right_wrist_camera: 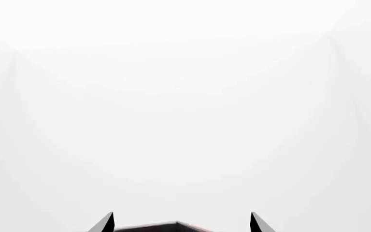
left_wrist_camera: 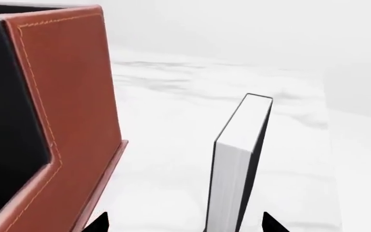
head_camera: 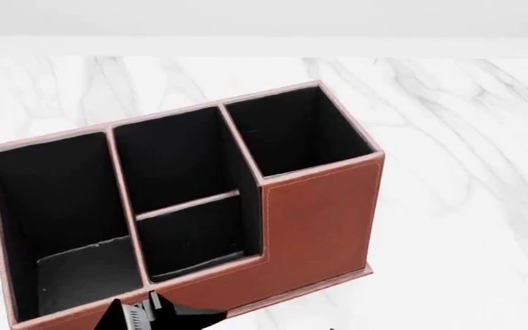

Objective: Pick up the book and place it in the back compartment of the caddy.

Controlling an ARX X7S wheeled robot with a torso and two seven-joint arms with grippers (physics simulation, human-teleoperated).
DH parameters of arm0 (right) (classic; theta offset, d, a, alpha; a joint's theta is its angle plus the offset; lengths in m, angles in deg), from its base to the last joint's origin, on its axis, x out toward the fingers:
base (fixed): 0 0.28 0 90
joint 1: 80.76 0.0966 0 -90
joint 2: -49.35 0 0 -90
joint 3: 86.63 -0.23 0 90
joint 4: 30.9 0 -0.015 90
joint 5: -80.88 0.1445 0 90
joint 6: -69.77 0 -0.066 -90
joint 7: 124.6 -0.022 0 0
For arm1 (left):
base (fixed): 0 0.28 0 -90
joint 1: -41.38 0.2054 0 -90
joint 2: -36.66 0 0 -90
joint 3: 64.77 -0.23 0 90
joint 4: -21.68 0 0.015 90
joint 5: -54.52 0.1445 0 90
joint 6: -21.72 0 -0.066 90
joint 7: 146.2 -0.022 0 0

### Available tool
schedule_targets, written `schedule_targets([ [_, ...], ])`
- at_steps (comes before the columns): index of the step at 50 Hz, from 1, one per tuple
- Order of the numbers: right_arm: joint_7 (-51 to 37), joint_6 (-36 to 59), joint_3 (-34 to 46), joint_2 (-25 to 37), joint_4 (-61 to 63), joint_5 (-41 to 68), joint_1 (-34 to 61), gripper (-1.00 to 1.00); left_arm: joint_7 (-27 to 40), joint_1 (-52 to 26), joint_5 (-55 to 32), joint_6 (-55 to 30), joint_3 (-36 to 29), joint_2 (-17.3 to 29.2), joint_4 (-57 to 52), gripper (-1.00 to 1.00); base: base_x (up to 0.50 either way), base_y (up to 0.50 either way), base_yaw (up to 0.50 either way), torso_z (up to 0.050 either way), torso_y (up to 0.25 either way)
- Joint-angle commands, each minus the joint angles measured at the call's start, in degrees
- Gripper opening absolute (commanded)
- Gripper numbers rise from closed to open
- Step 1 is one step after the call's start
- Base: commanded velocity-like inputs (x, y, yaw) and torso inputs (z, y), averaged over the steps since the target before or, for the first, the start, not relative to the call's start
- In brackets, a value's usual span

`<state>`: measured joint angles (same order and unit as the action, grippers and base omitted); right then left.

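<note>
The book (left_wrist_camera: 240,159), a thick black-covered block with white page edges, stands on edge in the left wrist view, its lower end between the two dark fingertips of the left gripper (left_wrist_camera: 184,223). The tips stand wide apart; contact with the book cannot be determined, so a grasp is uncertain. Just beside the book rises the caddy (head_camera: 315,220), reddish-brown, leather-textured, pale-stitched, black-lined, with a stepped front and four rectangular compartments. It rests on a white marble-veined table (head_camera: 466,206). The right gripper (right_wrist_camera: 181,223) shows two spread fingertips holding nothing, against blank white.
</note>
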<state>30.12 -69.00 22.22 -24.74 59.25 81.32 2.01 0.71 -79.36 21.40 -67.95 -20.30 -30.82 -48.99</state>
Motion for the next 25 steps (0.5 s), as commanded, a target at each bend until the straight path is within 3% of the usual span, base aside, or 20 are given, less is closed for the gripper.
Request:
schedule_targets([
  [1, -0.2, 0.0, 0.2, 0.1, 0.0, -0.1, 0.1, 1.00, -2.3, -2.3, 0.3, 0.7, -0.8, -3.9, 5.8, 1.00, 0.00, 0.00, 0.00, 0.000, 0.000],
  [25, -0.7, -0.2, 0.4, 0.5, -0.1, 0.1, 0.2, 1.00, -6.2, -4.5, 1.4, 2.4, -3.0, -9.9, 14.2, 1.00, 0.00, 0.00, 0.00, 0.000, 0.000],
])
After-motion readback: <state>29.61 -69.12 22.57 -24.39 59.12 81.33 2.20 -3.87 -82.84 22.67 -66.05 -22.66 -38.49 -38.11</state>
